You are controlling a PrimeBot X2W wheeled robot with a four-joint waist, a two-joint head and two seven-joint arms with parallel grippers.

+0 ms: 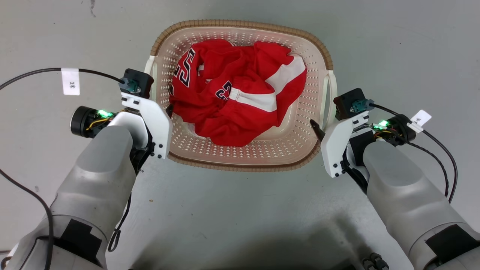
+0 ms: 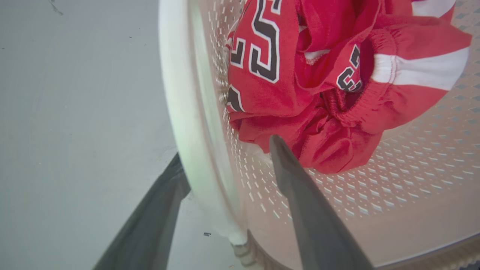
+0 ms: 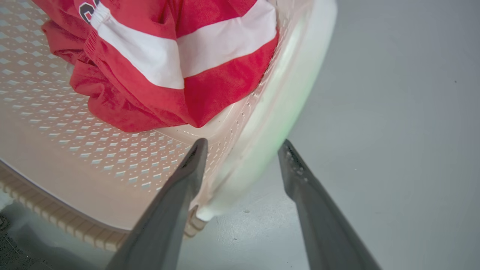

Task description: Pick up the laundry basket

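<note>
**Nearly gripped: both handles straddled, neither pinched**

The laundry basket [image 1: 243,25] sits on the grey floor [image 1: 240,217] right before the robot, between its two arms. The left gripper [image 2: 225,150] stands wide, one finger inside the perforated wall and one outside, with the left handle [image 2: 176,93] between them. The right gripper [image 3: 243,141] is just as wide across the right handle [image 3: 296,75]. Neither holds anything.

Several things could go wrong from here:
- **Sliding.** If one side closes first, it may shove the basket sideways over the smooth floor and out of the other's jaws.
- **Slipping.** Slim fingers on slick plastic may lose their hold once the weight comes on.
- **Tilting.** Both grips sit toward the robot's end of the handles, so the far end could dip and tilt the load away.
- **Caught cloth.** The left inner finger lies close to the red clothing [image 1: 240,93] and might pinch cloth instead of plastic alone.
- **Uneven lift.** Arms rising at different rates would tip the basket.

Counted:
- one basket
- two white handles
- two grippers, each with two dark fingers
- one heap of red clothing; I cannot tell how many pieces
- two black cables [image 1: 37,71], each with one white tag [image 1: 70,81]
</note>
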